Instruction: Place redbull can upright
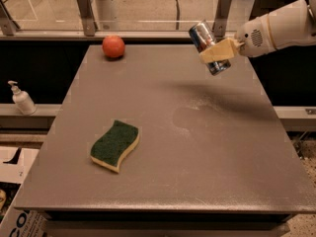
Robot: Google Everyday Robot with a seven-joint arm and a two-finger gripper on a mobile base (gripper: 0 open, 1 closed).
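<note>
The redbull can [204,39] is a slim silver and blue can with a red mark. It is held tilted in the air above the far right part of the grey table [197,147], its shiny end pointing up and to the left. My gripper [217,51] comes in from the right on a white arm and is shut on the can, with a tan finger [220,50] across the can's middle.
A green sponge [115,144] with a yellow base lies at the front left of the table. A red apple [113,46] sits at the far left corner. A white pump bottle [20,98] stands on a ledge left of the table. A glass rail runs behind.
</note>
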